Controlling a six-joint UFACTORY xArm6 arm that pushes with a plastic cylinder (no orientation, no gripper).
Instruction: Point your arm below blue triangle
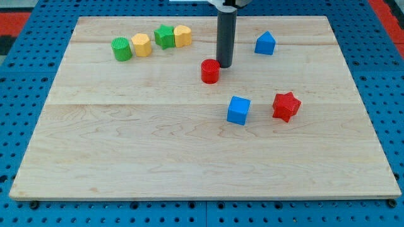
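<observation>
The blue triangle block (265, 43) sits near the view's top, right of centre, on the wooden board (126, 145). My tip (225, 65) rests on the board to the left of and slightly below the blue triangle, about a block's width of several away. The tip is right beside the upper right edge of the red cylinder (210, 71), touching or nearly touching it.
A blue cube (238, 110) and a red star (286, 106) lie below the triangle. At the view's top left stand a green cylinder (122, 48), a yellow hexagon block (142, 45), a green star (165, 36) and a yellow block (182, 36).
</observation>
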